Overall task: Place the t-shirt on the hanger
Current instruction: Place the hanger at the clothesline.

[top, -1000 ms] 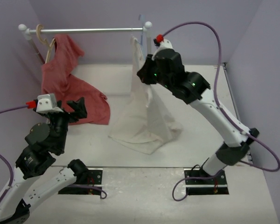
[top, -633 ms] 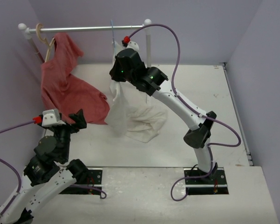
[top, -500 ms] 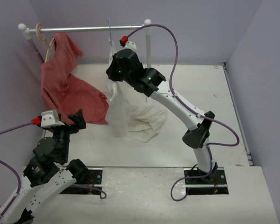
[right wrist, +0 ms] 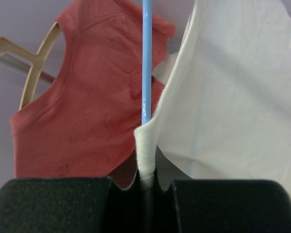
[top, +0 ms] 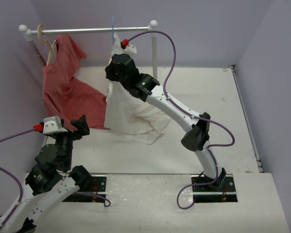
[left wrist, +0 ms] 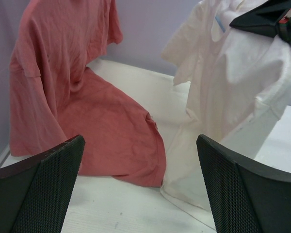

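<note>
Top external view showed the left arm at the near left corner of the worktop (top: pixel 218 97). The left gripper (top: pixel 80 125) held nothing, and in the left wrist view its jaws stood wide apart, facing the two garments.

Further in, toward the middle, the hem of the white t-shirt (top: pixel 131 119) lay bunched on the worktop while the rest of it hung from above. A red shirt (top: pixel 72 97) lay just beside it on the left, and I could not tell whether the two were touching.

The right arm reached from the near right corner diagonally to the far edge. There the right gripper (top: pixel 115 73) was closed tightly. In the right wrist view the jaws were pinching the white collar together with the stem of the thin blue hanger (right wrist: pixel 146 58), which rose straight up out of the collar.

At the far edge the hook of the hanger came up to the metal rail (top: pixel 87 31). I could not see whether it was already over the rail. A wooden hanger (top: pixel 47 41) with the red shirt hung at the left end of the rail.

As I judge it, the t-shirt was already on the hanger and the step in hand was hanging it on the rail. The next move calls for setting the hook over the rail and lowering it until it carries the weight. Only then should the jaws open, without dragging the collar.
</note>
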